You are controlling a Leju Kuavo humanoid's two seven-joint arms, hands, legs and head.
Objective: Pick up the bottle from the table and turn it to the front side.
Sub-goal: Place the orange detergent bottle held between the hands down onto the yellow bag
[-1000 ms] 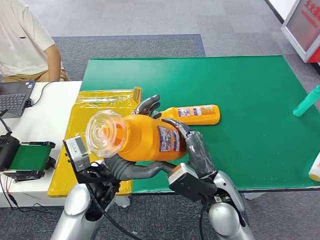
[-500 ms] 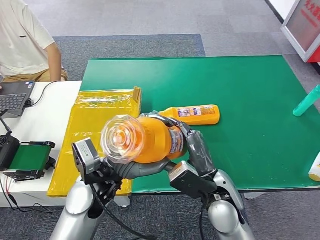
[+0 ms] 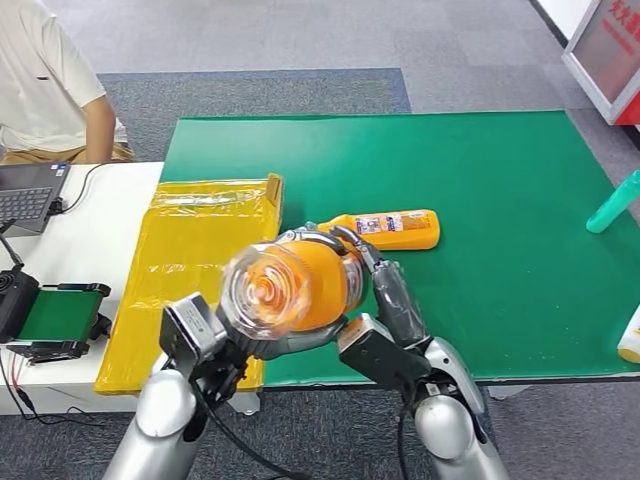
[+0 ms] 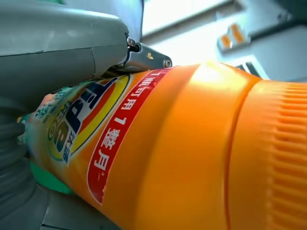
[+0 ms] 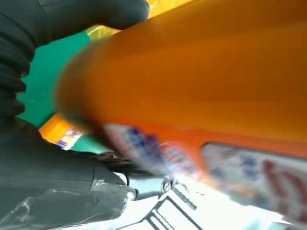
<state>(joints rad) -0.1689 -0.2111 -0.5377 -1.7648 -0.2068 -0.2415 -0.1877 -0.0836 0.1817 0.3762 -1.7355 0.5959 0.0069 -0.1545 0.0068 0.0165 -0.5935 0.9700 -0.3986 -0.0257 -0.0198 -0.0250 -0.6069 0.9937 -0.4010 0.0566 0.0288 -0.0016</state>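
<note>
Above the front edge of the green table [image 3: 490,200], an orange bottle [image 3: 321,280] with a clear cap [image 3: 264,290] lies on its side, cap toward me. My left hand [image 3: 283,342] cups it from below, fingers wrapping its far side. My right hand [image 3: 383,292] grips its base end. In the left wrist view the bottle [image 4: 173,143] shows a red and blue label under my thumb [image 4: 61,48]. The right wrist view has the bottle [image 5: 203,72] blurred against my hand [image 5: 51,158]. A second orange bottle [image 3: 389,228] lies on the table just behind.
A flat box wrapped in yellow tape lies across the table's left edge. A teal bottle [image 3: 615,203] and a white bottle [image 3: 630,340] are at the right edge. On the white table [image 3: 98,230] to the left are a laptop [image 3: 30,192] and a small belt device [image 3: 56,315]; a person [image 3: 45,90] sits there.
The held bottle has swung and shifted right, its clear cap turning more toward me. My left arm moved right with it; my right hand kept its hold.
</note>
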